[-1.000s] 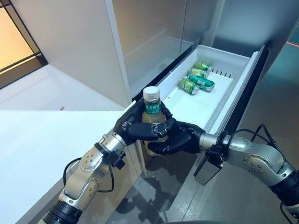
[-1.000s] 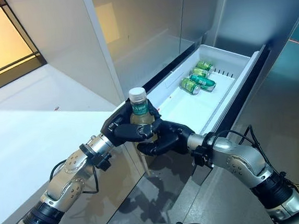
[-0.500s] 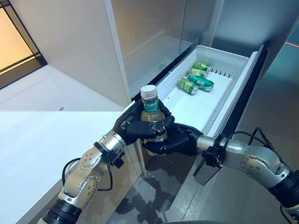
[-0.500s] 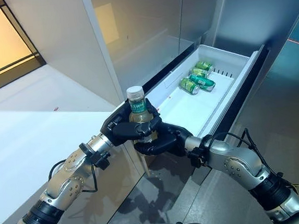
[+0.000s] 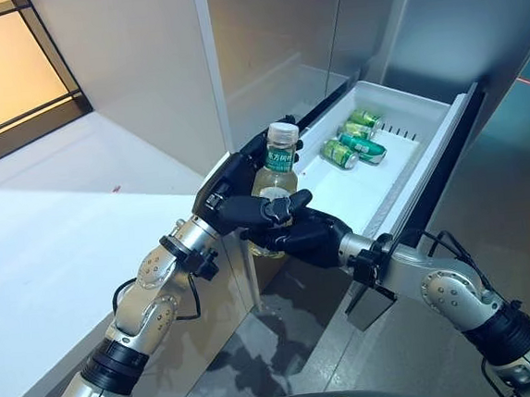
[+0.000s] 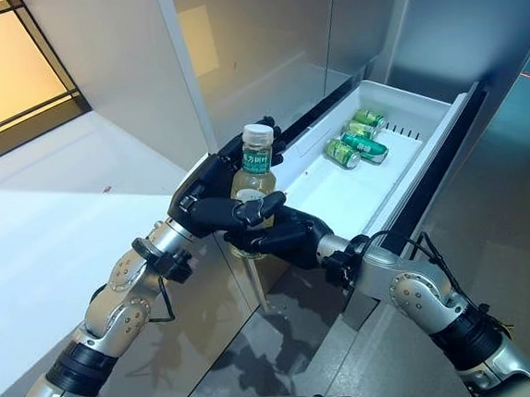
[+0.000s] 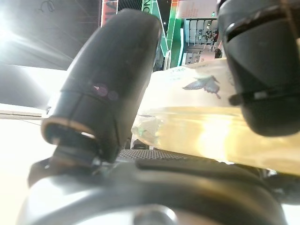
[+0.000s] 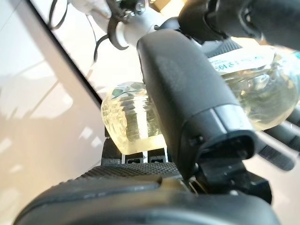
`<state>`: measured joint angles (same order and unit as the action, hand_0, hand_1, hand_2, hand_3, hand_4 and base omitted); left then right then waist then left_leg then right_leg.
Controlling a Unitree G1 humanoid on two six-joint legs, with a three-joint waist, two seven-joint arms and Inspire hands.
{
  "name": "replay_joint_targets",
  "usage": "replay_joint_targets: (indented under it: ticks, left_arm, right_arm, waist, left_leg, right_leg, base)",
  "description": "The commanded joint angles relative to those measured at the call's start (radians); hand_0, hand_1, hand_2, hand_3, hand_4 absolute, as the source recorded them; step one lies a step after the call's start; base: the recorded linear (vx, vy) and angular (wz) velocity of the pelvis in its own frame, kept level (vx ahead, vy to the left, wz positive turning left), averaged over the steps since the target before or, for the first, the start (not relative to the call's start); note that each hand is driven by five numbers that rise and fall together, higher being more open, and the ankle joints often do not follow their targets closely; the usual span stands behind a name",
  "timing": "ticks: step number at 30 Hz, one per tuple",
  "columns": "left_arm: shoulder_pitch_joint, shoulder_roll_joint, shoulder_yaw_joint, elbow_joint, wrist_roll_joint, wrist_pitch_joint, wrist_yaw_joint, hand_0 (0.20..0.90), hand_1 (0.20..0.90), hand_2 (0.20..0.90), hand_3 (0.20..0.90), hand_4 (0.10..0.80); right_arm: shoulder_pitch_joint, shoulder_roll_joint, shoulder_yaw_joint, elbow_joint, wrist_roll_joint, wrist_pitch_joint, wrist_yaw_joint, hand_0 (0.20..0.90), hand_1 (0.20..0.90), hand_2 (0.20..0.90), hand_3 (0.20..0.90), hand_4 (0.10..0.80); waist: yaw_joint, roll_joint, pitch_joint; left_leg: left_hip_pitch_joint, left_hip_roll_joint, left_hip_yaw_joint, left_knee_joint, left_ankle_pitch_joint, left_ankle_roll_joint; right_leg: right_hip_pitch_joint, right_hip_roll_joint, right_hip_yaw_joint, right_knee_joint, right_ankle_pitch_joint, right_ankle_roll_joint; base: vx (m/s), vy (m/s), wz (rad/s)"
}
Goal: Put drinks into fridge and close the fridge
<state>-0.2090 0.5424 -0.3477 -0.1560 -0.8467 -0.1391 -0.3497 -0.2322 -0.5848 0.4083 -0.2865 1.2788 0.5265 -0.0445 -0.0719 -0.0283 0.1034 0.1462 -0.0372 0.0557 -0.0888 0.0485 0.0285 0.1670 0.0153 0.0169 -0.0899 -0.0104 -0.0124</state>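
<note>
A clear bottle [image 5: 276, 181] of pale yellow drink with a white cap and a green label stands upright between my two hands, over the near end of the open white fridge drawer [image 5: 425, 144]. My left hand [image 5: 237, 196] is opening round its upper body, and the drink shows past its fingers in the left wrist view [image 7: 206, 131]. My right hand [image 5: 298, 239] is curled round its lower part, and the bottle shows by the thumb in the right wrist view [image 8: 136, 122]. Green cans [image 5: 353, 140] lie on their sides at the far end of the drawer.
The grey fridge front [image 5: 261, 41] rises behind the drawer. A white counter [image 5: 54, 226] lies to the left, with a window [image 5: 3, 73] beyond it. Grey floor [image 5: 488, 198] lies right of the drawer's dark front panel [image 5: 453, 168].
Both hands have lifted the bottle and carried it a little farther toward the drawer. The view has shifted slightly.
</note>
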Motion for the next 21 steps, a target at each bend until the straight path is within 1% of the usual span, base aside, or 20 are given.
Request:
replay_joint_targets:
  ticks: [1,4,6,8,10,12,14,18,21]
  left_arm:
    - [-0.194,-0.106,-0.169,-0.170,-0.098,-0.115,-0.216,0.900,0.900,0.900,0.900,0.800]
    - [-0.207,-0.108,-0.178,-0.181,-0.109,-0.143,-0.157,0.900,0.900,0.900,0.900,0.800]
    - [-0.218,-0.119,-0.156,-0.172,-0.096,-0.180,-0.079,0.900,0.900,0.900,0.900,0.800]
    - [-0.223,-0.129,-0.126,-0.162,-0.053,-0.219,0.002,0.900,0.900,0.900,0.900,0.800]
    - [-0.221,-0.133,-0.084,-0.153,0.049,-0.276,0.100,0.900,0.900,0.900,0.900,0.800]
    - [-0.202,-0.136,-0.028,-0.152,0.118,-0.300,0.139,0.900,0.900,0.900,0.900,0.800]
    - [-0.185,-0.134,0.018,-0.155,0.164,-0.295,0.143,0.900,0.900,0.900,0.900,0.800]
    - [-0.161,-0.125,0.058,-0.154,0.228,-0.283,0.171,0.900,0.900,0.900,0.900,0.800]
    - [-0.145,-0.111,0.078,-0.139,0.228,-0.256,0.176,0.900,0.900,0.900,0.900,0.800]
  right_arm:
    - [-0.210,0.142,-0.062,0.026,0.044,-0.156,-0.006,0.300,0.300,0.300,0.200,0.100]
    - [-0.252,0.127,-0.076,0.033,-0.178,-0.252,0.002,0.300,0.300,0.300,0.200,0.100]
    - [-0.320,0.100,-0.103,0.051,-0.329,-0.304,-0.009,0.300,0.300,0.300,0.200,0.100]
    - [-0.368,0.082,-0.129,0.066,-0.429,-0.325,-0.036,0.300,0.300,0.300,0.200,0.100]
    - [-0.419,0.047,-0.162,0.080,-0.521,-0.331,-0.062,0.300,0.300,0.300,0.200,0.100]
    - [-0.452,0.001,-0.213,0.099,-0.577,-0.333,-0.073,0.300,0.300,0.300,0.200,0.100]
    - [-0.460,-0.030,-0.258,0.119,-0.591,-0.334,-0.082,0.300,0.300,0.300,0.200,0.100]
    - [-0.451,-0.059,-0.308,0.147,-0.659,-0.359,-0.098,0.300,0.300,0.300,0.200,0.100]
    - [-0.443,-0.083,-0.344,0.179,-0.689,-0.381,-0.124,0.300,0.300,0.300,0.200,0.100]
  waist:
    - [0.006,-0.004,-0.083]
    - [0.003,-0.004,-0.083]
    - [0.005,-0.006,-0.084]
    - [0.008,-0.009,-0.084]
    - [0.013,-0.012,-0.084]
    - [0.022,-0.017,-0.085]
    - [0.030,-0.022,-0.086]
    - [0.036,-0.025,-0.088]
    - [0.041,-0.026,-0.086]
  left_leg:
    - [0.007,-0.027,-0.029,0.001,-0.078,0.025]
    - [0.005,-0.028,-0.036,0.001,-0.076,0.025]
    - [-0.002,-0.028,-0.039,0.001,-0.070,0.023]
    - [-0.002,-0.028,-0.042,0.001,-0.072,0.022]
    - [-0.003,-0.027,-0.046,0.001,-0.072,0.021]
    - [-0.004,-0.027,-0.051,0.001,-0.072,0.020]
    - [-0.006,-0.028,-0.057,0.001,-0.072,0.020]
    - [-0.007,-0.028,-0.064,0.001,-0.075,0.019]
    - [-0.005,-0.028,-0.065,0.001,-0.077,0.020]
  right_leg:
    - [-0.048,-0.011,-0.048,0.029,0.045,0.059]
    - [-0.048,-0.007,-0.038,0.027,0.046,0.057]
    - [-0.056,-0.006,-0.036,0.030,0.051,0.054]
    - [-0.055,-0.005,-0.037,0.031,0.049,0.052]
    - [-0.054,-0.005,-0.040,0.034,0.045,0.048]
    - [-0.055,-0.006,-0.050,0.040,0.039,0.045]
    - [-0.056,-0.006,-0.057,0.044,0.035,0.042]
    - [-0.055,-0.008,-0.066,0.045,0.030,0.040]
    - [-0.053,-0.011,-0.071,0.048,0.027,0.041]
  base:
    - [0.000,0.000,0.00]
    - [-0.002,0.012,0.02]
    - [0.000,0.000,0.00]
    - [0.000,0.000,0.00]
    - [0.000,0.000,0.00]
    - [0.000,0.000,0.00]
    - [0.011,-0.009,0.04]
    - [0.018,-0.004,0.06]
    - [0.016,0.000,0.08]
